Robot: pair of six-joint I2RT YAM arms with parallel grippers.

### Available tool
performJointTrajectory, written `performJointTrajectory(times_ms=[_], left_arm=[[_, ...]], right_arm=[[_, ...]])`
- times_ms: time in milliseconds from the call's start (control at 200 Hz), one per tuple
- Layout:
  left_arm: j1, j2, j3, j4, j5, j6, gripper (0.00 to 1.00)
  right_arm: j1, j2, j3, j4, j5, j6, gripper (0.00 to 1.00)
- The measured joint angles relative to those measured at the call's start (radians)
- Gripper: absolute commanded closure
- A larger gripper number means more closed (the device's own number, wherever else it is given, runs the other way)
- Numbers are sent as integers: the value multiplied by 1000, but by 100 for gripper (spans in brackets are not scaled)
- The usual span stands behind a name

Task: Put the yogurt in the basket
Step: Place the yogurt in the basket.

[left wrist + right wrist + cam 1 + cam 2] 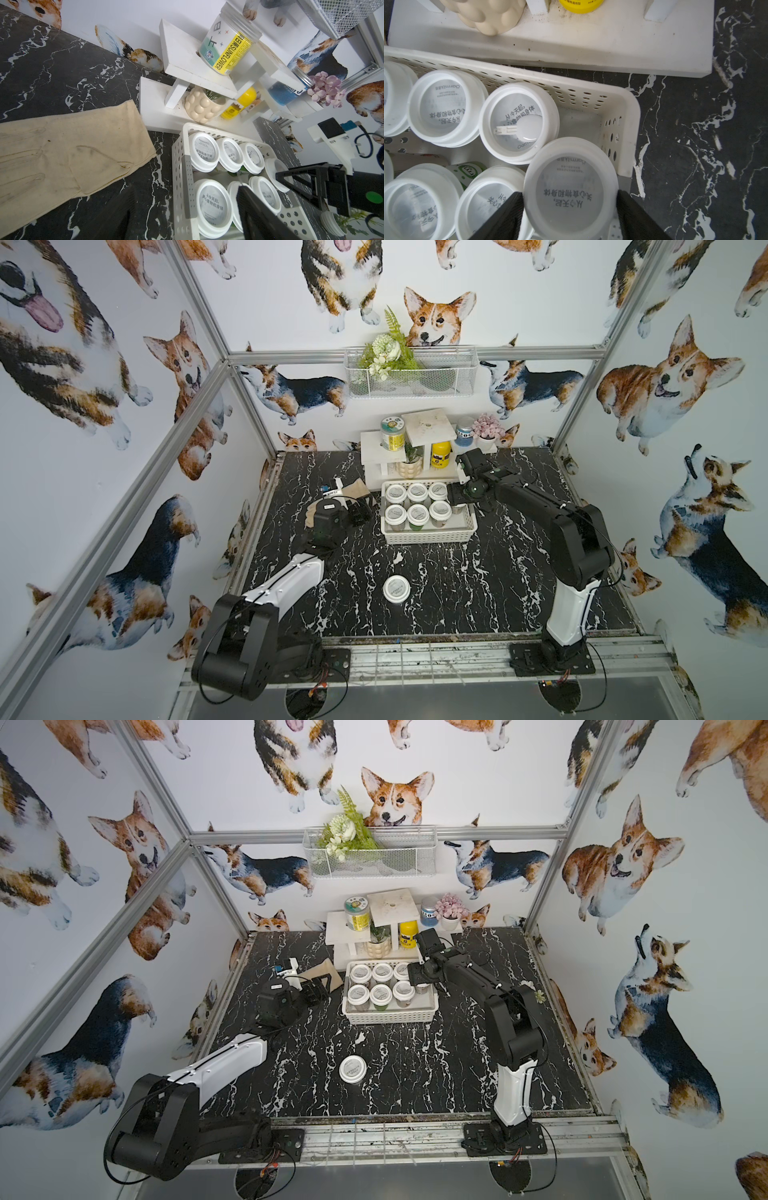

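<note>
The white perforated basket (428,534) stands mid-table with six white-lidded yogurt jars (417,514) in two rows. A seventh yogurt jar (570,191) is over the basket's right end, and my right gripper (569,192) is shut on its lid, one finger against each side. I cannot tell whether that jar rests on the basket floor. One more yogurt jar (396,588) stands alone on the black marble nearer the front. My left gripper (362,511) hangs open and empty just left of the basket (182,149).
A cream glove (62,155) lies left of the basket. Behind it stands a white stepped shelf (424,427) with a tall yellow-green labelled jar (392,433), a yellow bottle (440,454) and a cream pot (409,466). A wire-mesh basket (411,377) hangs on the back wall.
</note>
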Motion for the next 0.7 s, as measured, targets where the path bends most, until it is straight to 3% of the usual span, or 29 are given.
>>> performJointTrajectory(times_ms=[701], left_arm=[[0,0,0,0,0,0,19]], right_arm=[[29,-16,3,2,8,5,21]])
